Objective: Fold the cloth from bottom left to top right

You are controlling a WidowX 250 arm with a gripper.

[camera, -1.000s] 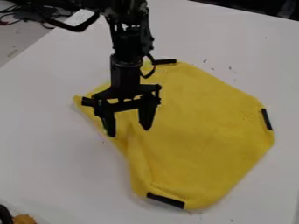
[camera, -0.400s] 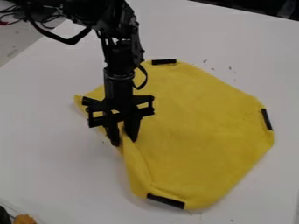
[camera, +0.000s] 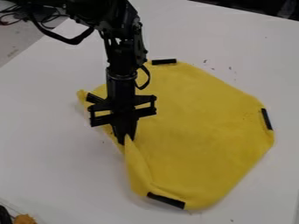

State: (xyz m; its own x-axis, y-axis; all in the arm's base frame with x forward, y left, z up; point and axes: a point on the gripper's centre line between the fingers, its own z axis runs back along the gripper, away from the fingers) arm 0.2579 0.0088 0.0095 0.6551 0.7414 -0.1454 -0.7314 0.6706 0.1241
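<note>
The gripper (camera: 125, 139) hangs from the upper left over the left edge of the yellow cloth (camera: 204, 131). Its fingers are closed together on a raised ridge of that edge, which rises to a small peak at the fingertips. Most of the cloth lies flat on the table, with black strips near its top, right, bottom and left corners. A fold runs from the gripper down toward the bottom strip. The arm hides part of the cloth's upper left.
The white table (camera: 52, 144) surrounds the cloth. Dark cables (camera: 15, 17) lie past its upper left edge. An orange-brown object (camera: 24, 219) and a dark item sit at the bottom left corner. Small dark specks dot the tabletop above the cloth.
The gripper has come down and slightly toward the bottom of the view, and its fingers have shut on the cloth's left edge. The cloth there is bunched and its left tip has shifted slightly right.
</note>
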